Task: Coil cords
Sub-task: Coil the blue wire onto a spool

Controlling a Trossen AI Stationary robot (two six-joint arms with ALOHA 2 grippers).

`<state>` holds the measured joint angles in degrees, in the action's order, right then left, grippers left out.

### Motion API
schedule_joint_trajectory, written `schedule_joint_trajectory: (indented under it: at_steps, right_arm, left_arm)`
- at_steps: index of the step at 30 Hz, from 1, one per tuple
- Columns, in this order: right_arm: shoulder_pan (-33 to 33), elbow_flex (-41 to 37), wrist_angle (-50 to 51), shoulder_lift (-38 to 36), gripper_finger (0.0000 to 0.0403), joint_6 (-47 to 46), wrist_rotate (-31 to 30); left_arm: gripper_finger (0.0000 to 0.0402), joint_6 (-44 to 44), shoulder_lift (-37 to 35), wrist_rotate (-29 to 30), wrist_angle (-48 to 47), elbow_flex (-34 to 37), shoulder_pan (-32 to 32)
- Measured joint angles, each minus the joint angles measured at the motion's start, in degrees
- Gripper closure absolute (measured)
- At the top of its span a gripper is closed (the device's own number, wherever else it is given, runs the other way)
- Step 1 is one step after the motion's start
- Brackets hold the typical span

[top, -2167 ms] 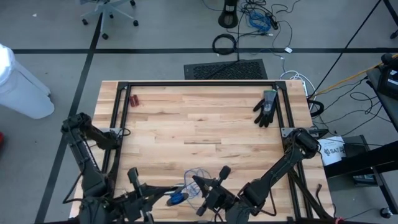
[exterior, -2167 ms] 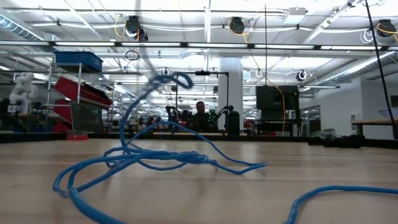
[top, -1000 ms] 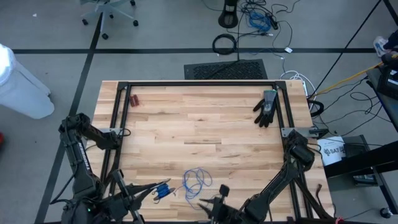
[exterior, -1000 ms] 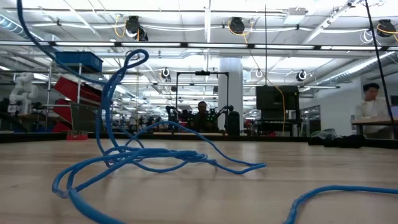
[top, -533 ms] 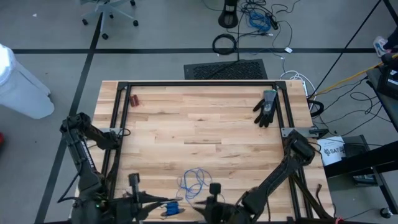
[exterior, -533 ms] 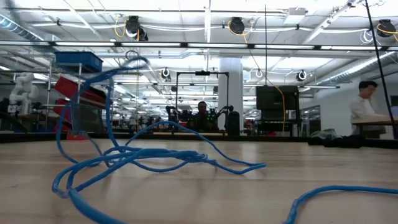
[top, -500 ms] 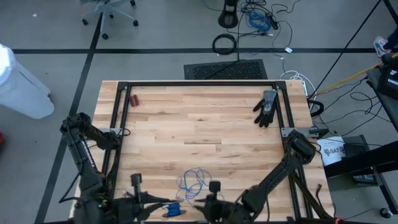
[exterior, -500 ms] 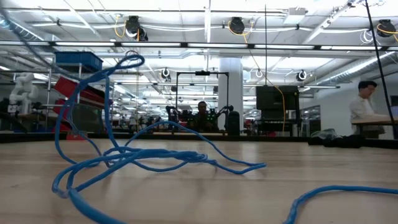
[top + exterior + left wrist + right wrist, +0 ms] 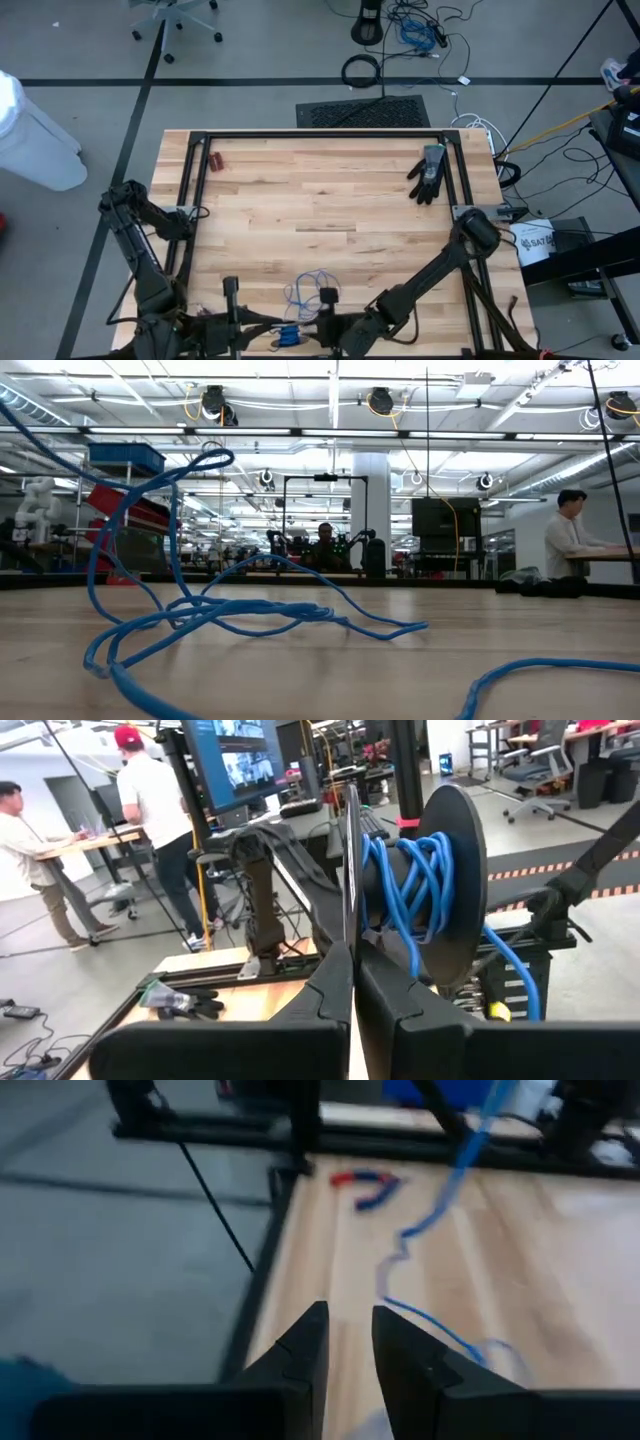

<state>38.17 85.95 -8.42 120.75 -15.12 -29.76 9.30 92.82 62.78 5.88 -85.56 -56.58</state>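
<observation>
A pale wooden table (image 9: 330, 190) with a black metal frame is seen from above, a dark robot arm at each near corner. Toward the far left corner lies a small pair of red-handled pliers (image 9: 215, 160). At the near edge, left of centre, the left gripper (image 9: 352, 982) has its two dark fingers pressed together, pinching the thin rim of a black spool (image 9: 440, 890) that is wound with several turns of blue cord; from above, the spool (image 9: 288, 337) shows as a bright blue patch at the table's near edge. Just beyond it, near the middle of the near edge, the rest of the thin blue cord (image 9: 310, 289) lies in loose, untidy loops on the wood. From table height, the cord (image 9: 230, 610) sprawls across the boards, one loop stands up tall, and a strand climbs out of view at the upper left. Right of the spool, the right gripper (image 9: 348, 1342) hangs low over the table with its fingers a narrow gap apart and nothing between them; the cord runs across the wood ahead of it. Near the far right corner rests a black work glove (image 9: 428, 173). In the room behind, at the right, a person (image 9: 570, 535) sits at a desk.
</observation>
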Motion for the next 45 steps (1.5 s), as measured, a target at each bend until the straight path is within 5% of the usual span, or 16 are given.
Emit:
schedule_joint_trajectory:
  at_steps: [5,13,29,34,41,45]
  right_arm:
    - [-0.1,-1.9,-14.2,4.9,0.0313,3.2,-1.7]
    - [-1.5,-2.0,-15.9,8.1,0.0246,3.6,-8.5]
    - [-3.1,-2.0,-26.7,8.9,0.0251,3.5,-0.3]
    - [-3.3,-1.9,-28.6,8.9,0.0283,4.1,-0.3]
    - [-3.2,-1.9,-27.3,8.9,0.0393,4.1,-0.3]
    - [-2.8,-2.0,-26.6,8.9,0.039,3.8,-0.5]
  left_arm:
    - [0.0395,0.0,0.0,0.2,0.0,0.0,0.0]
    - [0.0395,0.5,-0.2,0.7,0.0,0.0,0.0]
    - [0.0395,0.5,-0.2,0.7,-0.4,0.0,0.7]
    - [0.0395,0.5,-0.2,0.7,-0.5,0.0,0.7]
    - [0.0395,0.5,-0.2,0.7,-0.5,0.0,0.7]
    - [0.0395,0.5,-0.2,0.7,-0.7,0.0,0.7]
